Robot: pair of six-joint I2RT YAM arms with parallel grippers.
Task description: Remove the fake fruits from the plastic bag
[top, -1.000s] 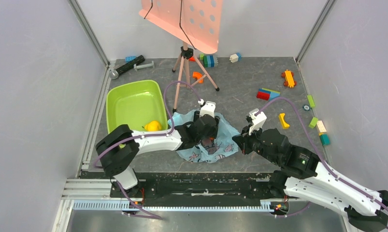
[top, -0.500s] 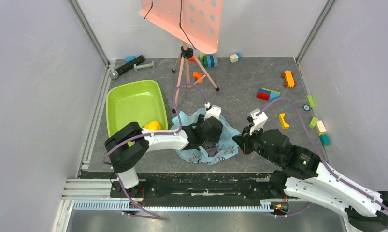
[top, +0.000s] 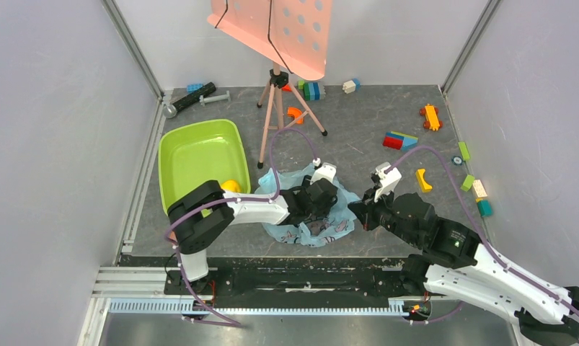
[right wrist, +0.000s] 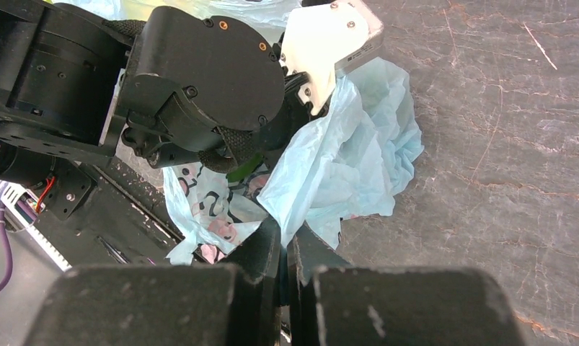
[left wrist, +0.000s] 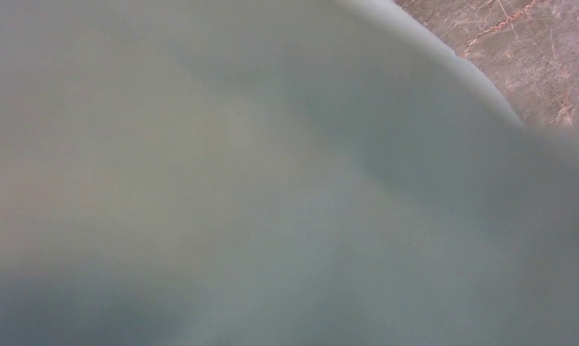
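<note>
Grey marbled table (top: 358, 137) is boxed in by walls on three sides. Open floor is left mid-right, between the tripod (top: 277, 108) and the scattered toy bricks (top: 401, 139). Lime-green tub (top: 200, 155) is set at the left edge, with one yellow fake fruit (top: 231, 186) at its near corner. Crinkly translucent plastic bag (top: 319, 229) is crumpled centre-near, just beside the tub. Left gripper (top: 322, 202) is reached across low and buried in the bag. Its jaw state can't be told, as the wrist view is fogged by film. Right gripper (right wrist: 285, 232) is pinched closed on the bag's right edge.
</note>
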